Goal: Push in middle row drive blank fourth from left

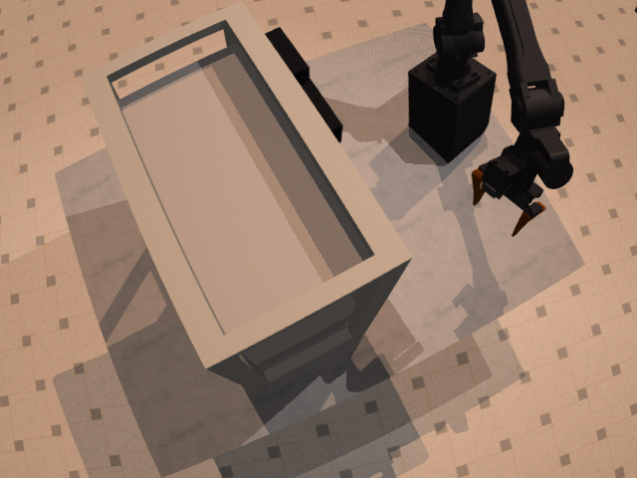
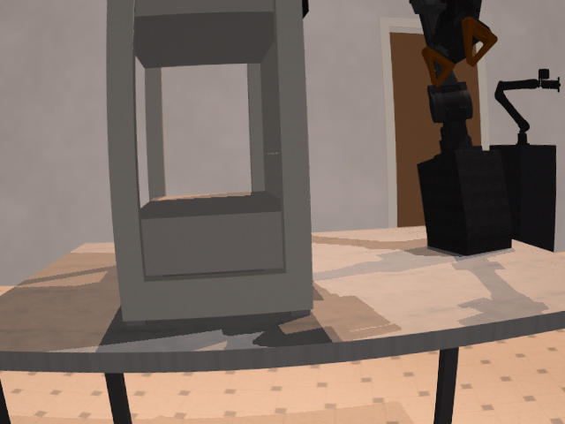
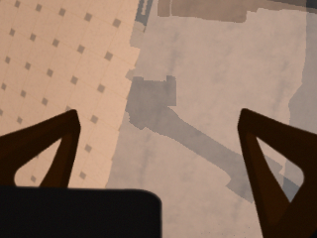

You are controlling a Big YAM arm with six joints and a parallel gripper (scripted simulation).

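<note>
The tall beige rack (image 1: 241,190) stands on the table and is seen from above in the top view. In the exterior view only an open-framed side of the rack (image 2: 209,159) shows. A black strip (image 1: 306,77) juts from the rack's face toward the arm's base. The rows of drive blanks are hidden, so I cannot tell the target blank. My gripper (image 1: 502,205) is open and empty. It hangs in the air to the right of the rack, well apart from it, and sits high in the exterior view (image 2: 458,52). In the wrist view the gripper (image 3: 158,149) has only table top and floor between its fingers.
The arm's black base block (image 1: 450,111) stands on the table right of the rack. A second black pedestal with a small arm (image 2: 524,192) stands behind it. The table's edge (image 3: 126,114) runs just under the gripper, with tiled floor beyond.
</note>
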